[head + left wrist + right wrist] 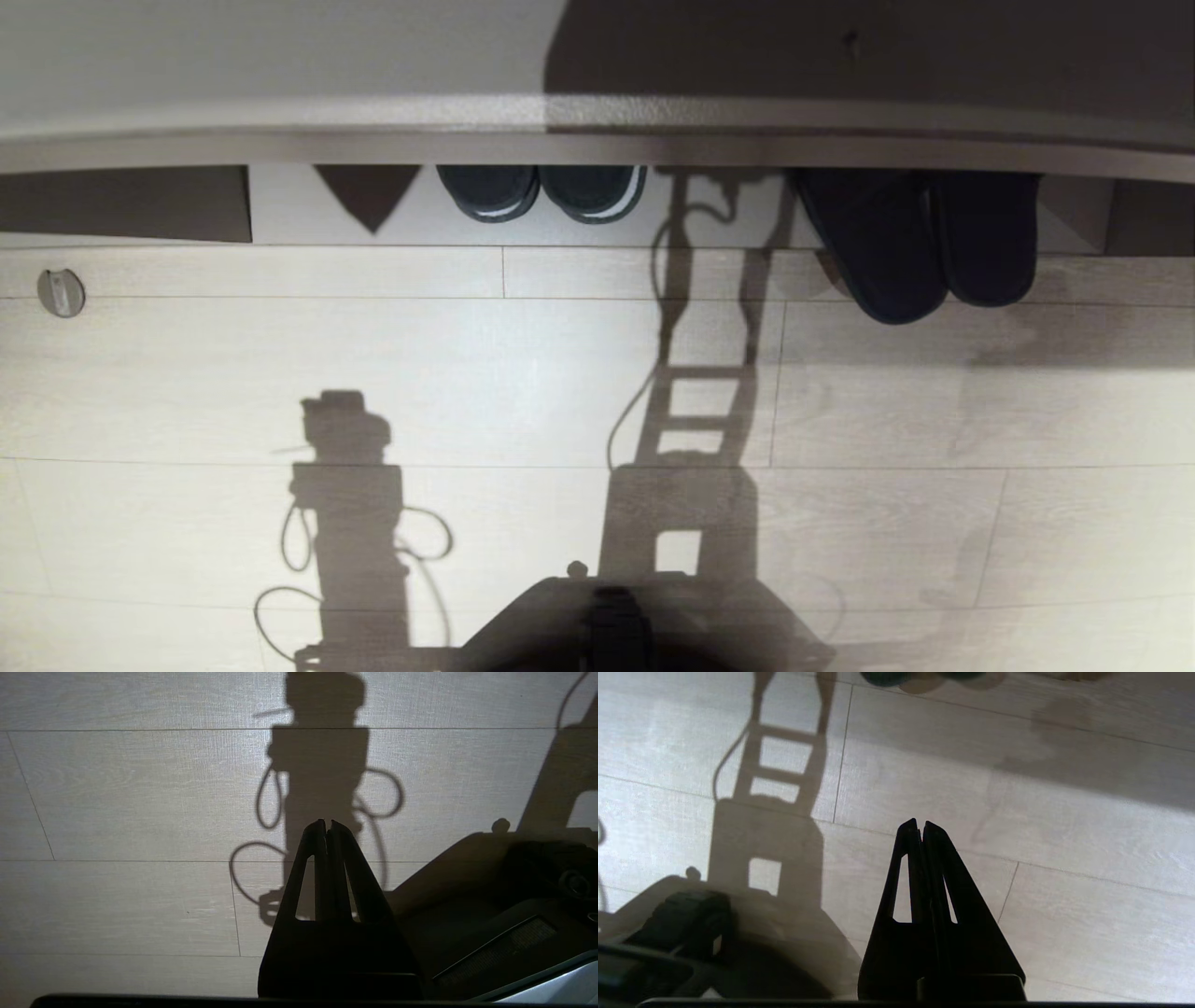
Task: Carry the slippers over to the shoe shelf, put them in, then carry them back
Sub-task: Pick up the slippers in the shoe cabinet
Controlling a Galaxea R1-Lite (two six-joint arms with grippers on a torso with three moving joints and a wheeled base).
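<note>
The slippers, a dark soft pair, lie side by side at the far right, rounded ends sticking out onto the pale plank floor from a recess under an overhanging cabinet edge. Whether that recess is the shoe shelf I cannot tell. In the right wrist view only the slippers' ends show, far ahead of my right gripper, which hangs shut and empty over bare floor. My left gripper is also shut and empty above the floor beside my base. Neither arm appears in the head view.
A second dark pair with a white sole stripe sits in the recess left of centre. A small round fitting is set in the floor at far left. My own base fills the near edge, casting shadows across the planks.
</note>
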